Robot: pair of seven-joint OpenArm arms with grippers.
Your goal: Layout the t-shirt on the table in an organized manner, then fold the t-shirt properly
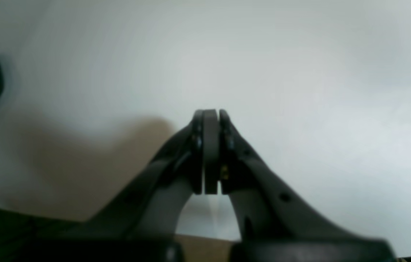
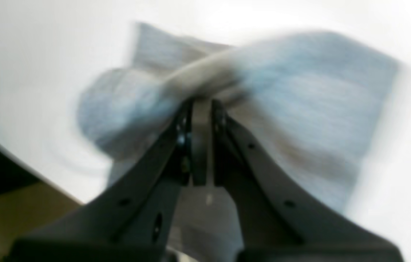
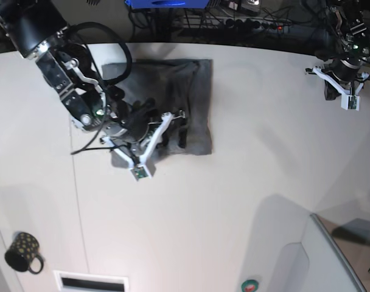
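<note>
Lying bunched on the desk [image 3: 233,182], the t-shirt [image 3: 194,97] sits toward the far edge, w/ its right part flat and its left part rumpled under my right arm. Right fingers [image 2: 201,105] are pressed together w/ a fold of grey fabric pinched at the tips; that wrist view is blurred, so I can't tell more than that. Left fingers [image 1: 210,116] are closed on nothing, over bare white desk, well apart from the shirt at the base view's far right. Black dotted mug [image 3: 22,251] stands near the desk's front-left corner.
</note>
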